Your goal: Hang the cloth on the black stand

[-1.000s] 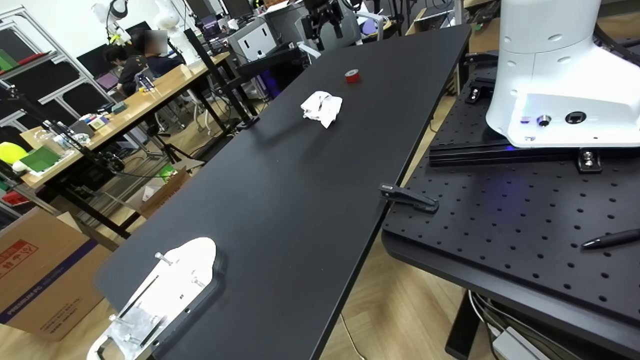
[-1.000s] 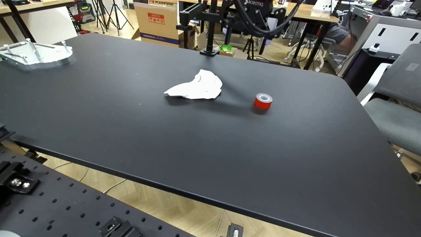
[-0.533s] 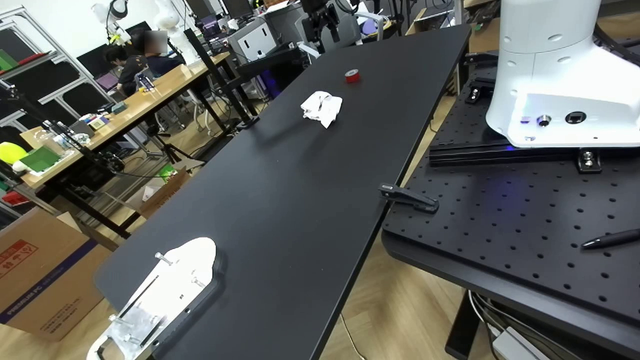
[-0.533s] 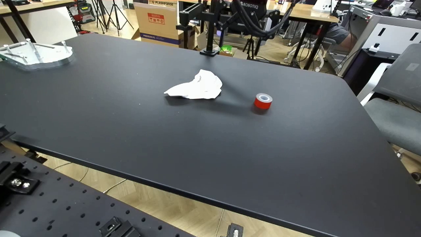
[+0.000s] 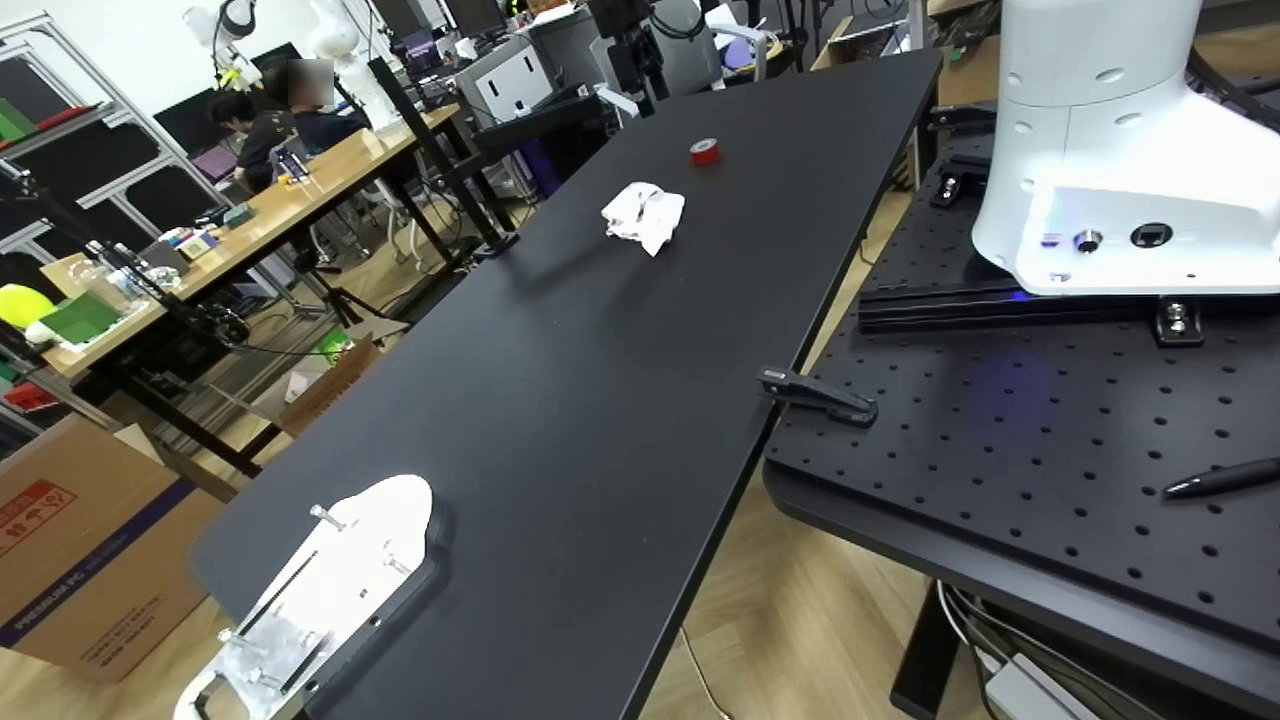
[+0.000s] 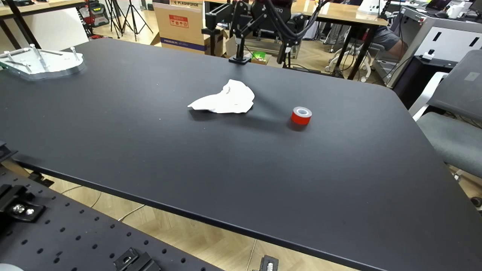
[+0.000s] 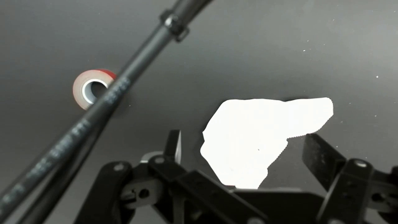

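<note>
The white cloth (image 5: 643, 215) lies crumpled on the black table. It also shows in an exterior view (image 6: 228, 98) and in the wrist view (image 7: 248, 137), where it lies below and between my fingers, apart from them. My gripper (image 7: 243, 135) is open and empty above the table. It also shows at the top of both exterior views (image 5: 648, 98) (image 6: 260, 56). The black stand (image 5: 437, 150) is an upright post with a side arm at the table's long edge. It also shows in an exterior view (image 6: 241, 41), partly hidden behind my gripper.
A red tape roll (image 6: 301, 116) sits near the cloth and also shows in the wrist view (image 7: 84, 88). A white board with upright pegs (image 5: 350, 550) lies at one table end. A cable (image 7: 102, 99) crosses the wrist view. A black clamp (image 5: 818, 395) sits at the table edge.
My gripper has moved sideways, leftward in one exterior view and slightly right and down in another, and has turned clearly. The cloth, tape roll and stand have not moved.
</note>
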